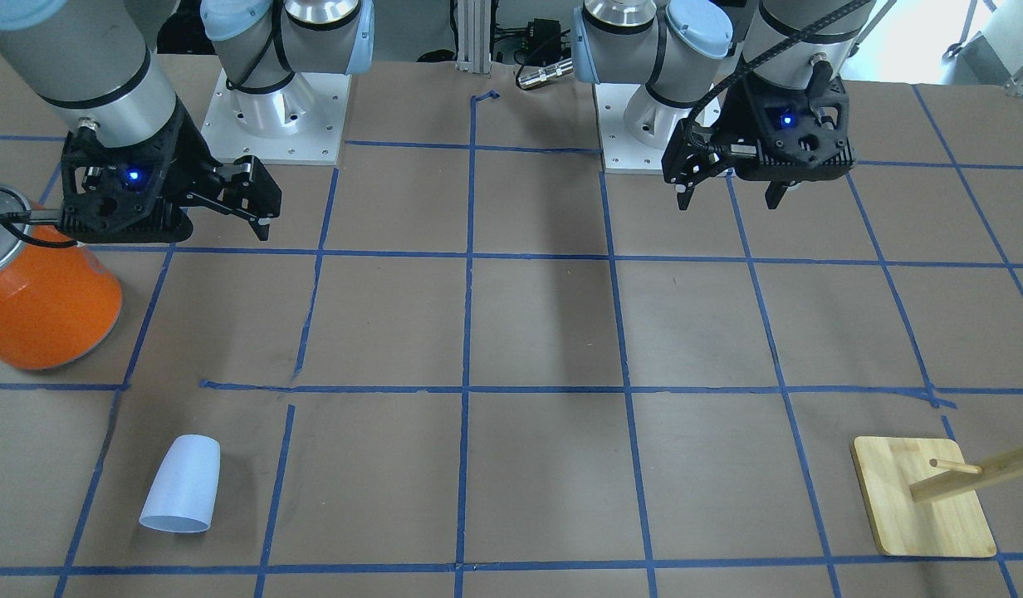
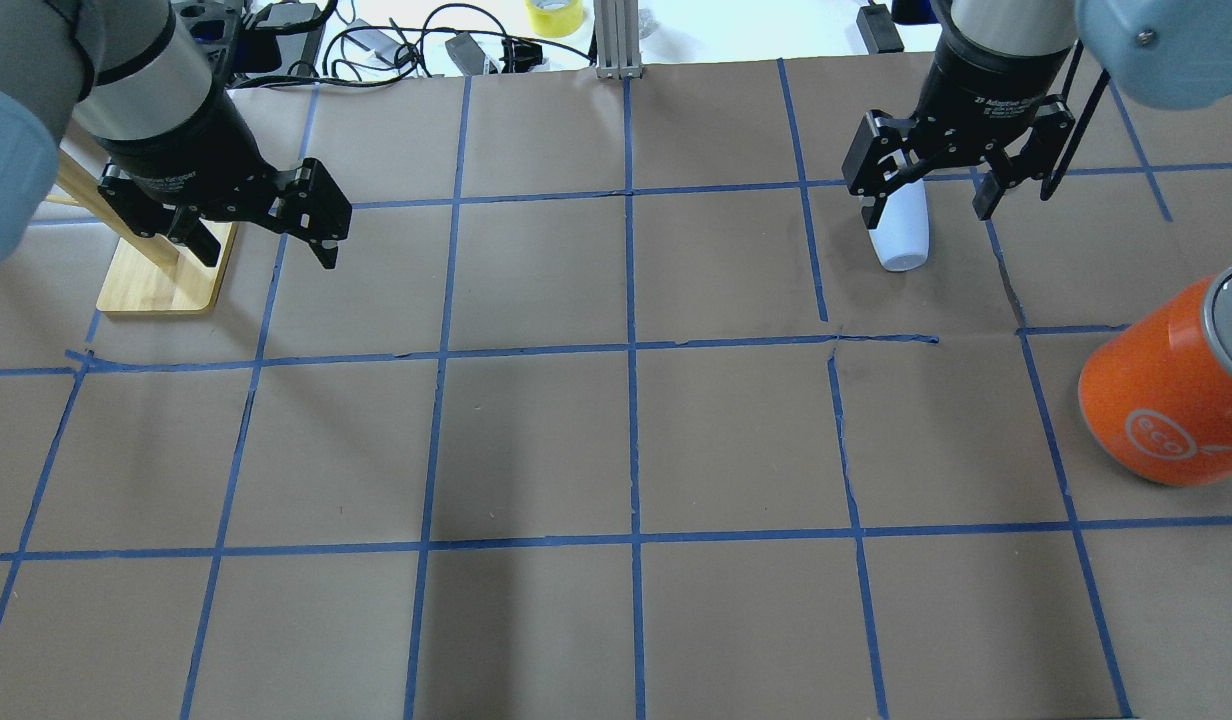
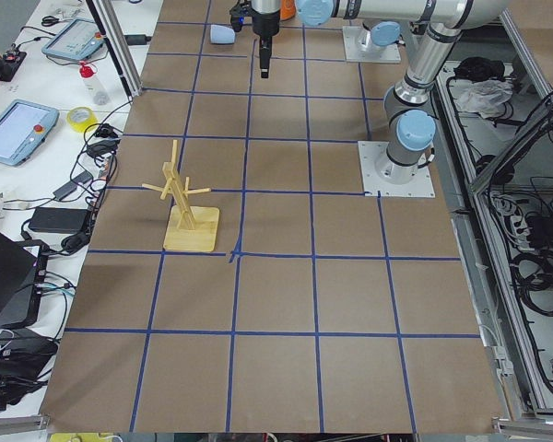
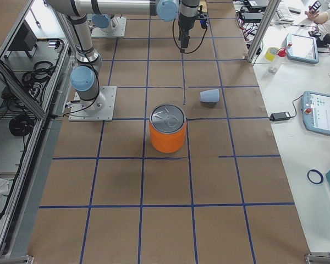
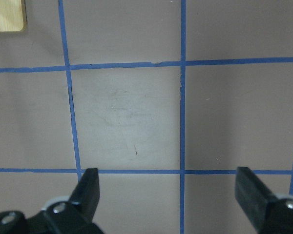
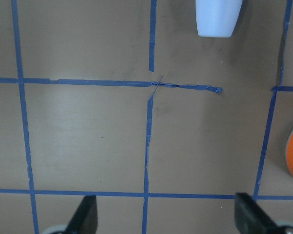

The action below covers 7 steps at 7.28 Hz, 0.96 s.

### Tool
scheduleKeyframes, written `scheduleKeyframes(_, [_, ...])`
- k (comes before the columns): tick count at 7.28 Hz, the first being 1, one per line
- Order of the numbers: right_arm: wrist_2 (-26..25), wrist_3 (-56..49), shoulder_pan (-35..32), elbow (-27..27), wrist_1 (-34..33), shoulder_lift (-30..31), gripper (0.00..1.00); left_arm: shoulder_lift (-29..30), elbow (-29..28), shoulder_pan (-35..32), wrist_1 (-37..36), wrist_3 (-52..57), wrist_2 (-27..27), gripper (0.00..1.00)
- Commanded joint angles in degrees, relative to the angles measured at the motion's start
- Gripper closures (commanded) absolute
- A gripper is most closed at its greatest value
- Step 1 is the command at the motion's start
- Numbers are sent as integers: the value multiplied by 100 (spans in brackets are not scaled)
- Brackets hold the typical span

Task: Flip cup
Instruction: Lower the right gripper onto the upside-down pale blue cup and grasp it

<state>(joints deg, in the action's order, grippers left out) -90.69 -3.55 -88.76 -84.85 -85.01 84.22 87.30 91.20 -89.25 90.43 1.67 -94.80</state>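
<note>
The cup (image 1: 182,486) is a small pale blue-white tumbler lying on its side on the brown paper. It also shows in the overhead view (image 2: 901,235), the exterior right view (image 4: 209,96) and at the top of the right wrist view (image 6: 219,17). My right gripper (image 2: 928,210) is open and empty. It hangs high above the table, short of the cup, and shows in the front view (image 1: 258,220) and its wrist view (image 6: 166,214). My left gripper (image 2: 266,248) is open and empty, far from the cup, and shows in the front view (image 1: 727,199) and its wrist view (image 5: 168,195).
A large orange can with a silver top (image 2: 1166,400) (image 1: 46,307) stands on my right side, nearer me than the cup. A wooden peg rack on a square base (image 2: 161,280) stands by my left gripper (image 1: 922,498). Blue tape lines grid the paper-covered table (image 2: 626,450).
</note>
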Motion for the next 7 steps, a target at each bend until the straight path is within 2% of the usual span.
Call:
scheduleKeyframes(1, [-715, -240, 95, -5, -103, -20, 0, 6, 3, -5, 1, 9, 5, 0])
scheduleKeyframes(2, [-1148, -677, 113, -22, -138, -89, 0, 6, 3, -5, 1, 0, -4, 0])
scheduleKeyframes(3, [-1153, -673, 148, -22, -504, -342, 0, 6, 3, 4, -8, 0, 5, 0])
scheduleKeyframes(4, [-1153, -812, 209, -31, -1187, -658, 0, 6, 3, 4, 1, 0, 5, 0])
scheduleKeyframes(5, [-1144, -866, 332, -31, -1446, -1088, 0, -3, 3, 4, 1, 0, -4, 0])
scheduleKeyframes(7, [-1135, -814, 447, -22, -2419, -1967, 0, -3, 3, -5, 1, 9, -4, 0])
